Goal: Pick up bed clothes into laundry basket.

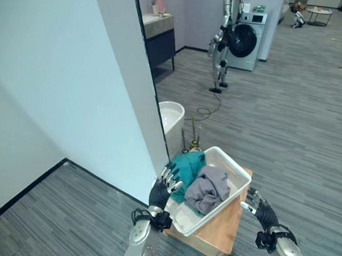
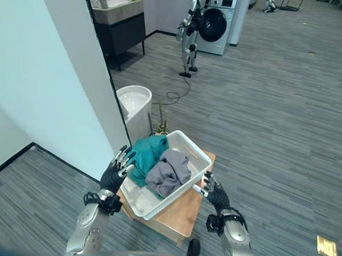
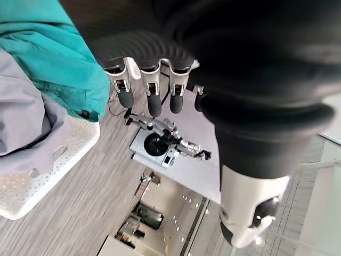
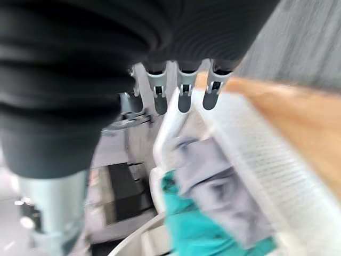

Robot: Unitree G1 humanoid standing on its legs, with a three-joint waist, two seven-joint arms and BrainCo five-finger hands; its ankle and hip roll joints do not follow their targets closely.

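1. Two pieces of bed clothes are counted: a teal garment [image 2: 148, 151] and a grey garment [image 2: 169, 172]. Both are seen lying inside the white laundry basket [image 2: 199, 154], the teal one toward the wall side and partly draped over the rim, the grey one beside it and touching it.
2. One laundry basket is counted; it is set at an angle on a small wooden worktop [image 2: 190, 211], with one corner overhanging the worktop's edge.
3. The left hand [image 2: 115, 172] is held just beside the basket's left rim near the teal garment, its fingers spread and straight, with nothing gripped.
4. The right hand [image 2: 213, 191] is held near the basket's right side over the worktop edge, its fingers relaxed and apart, with nothing held.
5. The task is judged to be close to finished: the clothes in view are already in the basket, and no bed or further clothes can be made out. What may be left is tucking the hanging teal edge inside.
6. Further out, a white round tub [image 2: 133, 100] stands by the white partition wall [image 2: 54, 83], and one washing machine [image 2: 220, 23] with another robot [image 2: 190, 28] beside it is seen across the grey plank floor [image 2: 285, 110].
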